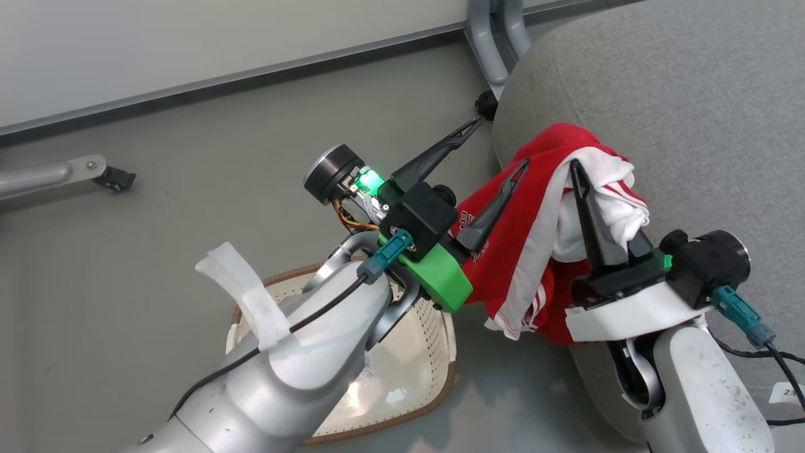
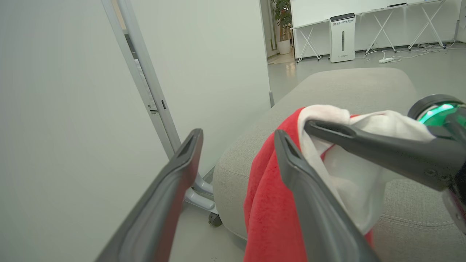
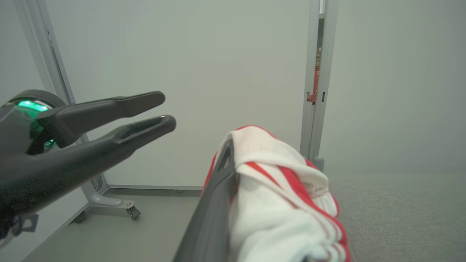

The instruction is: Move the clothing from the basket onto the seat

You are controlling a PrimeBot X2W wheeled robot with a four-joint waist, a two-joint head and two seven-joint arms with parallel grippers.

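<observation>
The red and white jersey (image 1: 525, 220) is out of the basket (image 1: 421, 340) and hangs at the rounded edge of the grey seat (image 1: 692, 94). Its top is bunched up above the seat's edge, and its red body and striped white hem drape down the seat's side towards the floor (image 1: 188, 189). Whether the raised bunch rests on the seat or is only carried over it cannot be told.

The right end effector (image 1: 575, 170) is clenched on the jersey at the top of that bunch, just over the seat's edge. White fabric with red stripes is folded around its dark fingers, and in the right wrist view the cloth hides one finger.

The left end effector (image 1: 503, 141) is released, with its two fingers spread wide and nothing between them. It sits just off the seat's edge. One finger lies in front of the red fabric; contact cannot be judged. The other finger points past the seat's corner, towards a small black caster (image 1: 485, 100) under a grey metal leg (image 1: 497, 56).

The basket stands on the floor beside the seat, to the left of the hanging hem and partly covered by the left forearm. Its brown rim and perforated cream wall are visible.

A pale wall panel (image 1: 188, 44) stands behind the seat.
</observation>
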